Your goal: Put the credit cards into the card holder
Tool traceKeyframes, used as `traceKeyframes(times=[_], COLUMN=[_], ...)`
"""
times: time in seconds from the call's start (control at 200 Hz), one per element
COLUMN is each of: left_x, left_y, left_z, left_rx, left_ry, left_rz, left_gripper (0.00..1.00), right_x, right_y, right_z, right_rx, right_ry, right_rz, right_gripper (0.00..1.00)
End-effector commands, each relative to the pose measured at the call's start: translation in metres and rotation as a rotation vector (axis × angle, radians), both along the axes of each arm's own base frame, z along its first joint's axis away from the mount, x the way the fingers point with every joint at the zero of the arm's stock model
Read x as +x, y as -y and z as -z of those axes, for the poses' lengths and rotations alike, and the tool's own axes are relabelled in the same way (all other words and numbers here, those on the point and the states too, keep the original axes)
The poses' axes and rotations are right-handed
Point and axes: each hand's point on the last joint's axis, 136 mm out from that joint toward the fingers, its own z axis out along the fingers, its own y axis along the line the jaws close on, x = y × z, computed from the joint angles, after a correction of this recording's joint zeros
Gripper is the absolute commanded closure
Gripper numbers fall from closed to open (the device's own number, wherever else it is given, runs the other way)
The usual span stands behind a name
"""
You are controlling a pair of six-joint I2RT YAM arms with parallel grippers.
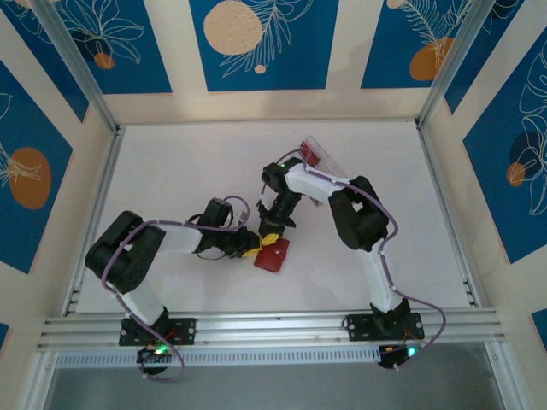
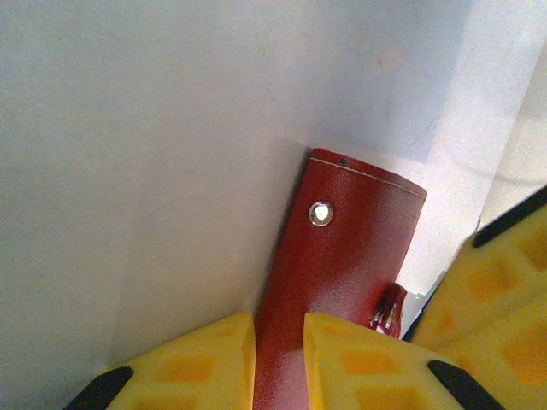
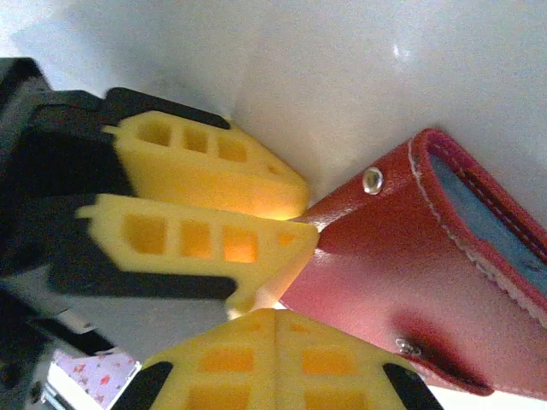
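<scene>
The left gripper [image 2: 280,331] straddles an edge of the card holder [image 2: 350,231], seemingly light, supple leather best pinched at its stitched rim; the right gripper [image 3: 275,320] sits closed beside it.

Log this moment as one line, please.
left gripper: jaws part open at wallet | right gripper: jaws shut, beside wallet

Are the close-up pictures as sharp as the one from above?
Left wrist: the yellow fingers blur near the lens; the card holder is sharper, its snap glinting. Right wrist: bright glare on the table. Top external: even light, soft detail.
</scene>
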Motion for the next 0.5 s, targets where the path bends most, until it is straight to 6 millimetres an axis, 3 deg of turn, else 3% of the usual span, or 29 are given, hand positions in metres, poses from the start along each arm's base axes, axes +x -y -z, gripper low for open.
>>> traceKeyframes(times=[0.0, 0.11, 0.245, 0.345, 0.425, 0.495], left_x=[0.002, 0.005, 0.019, 0.027, 0.036, 0.043], left_y=[0.003, 0.003, -0.006, -0.029, -0.053, -0.074], left_z=[0.014, 0.004, -0.030, -0.053, -0.068, -0.084], left_rx=[0.060, 0.052, 0.040, 0.142, 0.214, 0.247], left_ry=[0.066, 0.097, 0.194, 0.278, 0.325, 0.346], left_rz=[0.019, 0.027, 0.002, -0.046, -0.101, -0.153], left_gripper=[0.78, 0.78, 0.69, 0.50, 0.26, 0.03], right_x=[0.001, -0.003, 0.007, 0.021, 0.030, 0.036], right_y=[0.003, 0.016, 0.025, 0.036, 0.040, 0.049], right_z=[-0.030, -0.033, -0.043, -0.052, -0.068, -0.080], right_rx=[0.016, -0.020, -0.045, -0.062, -0.033, -0.042], right_ry=[0.071, 0.123, 0.299, 0.440, 0.547, 0.623], right_rz=[0.001, 0.005, 0.013, 0.062, 0.085, 0.095], right_gripper=[1.00, 0.98, 0.88, 0.67, 0.53, 0.16])
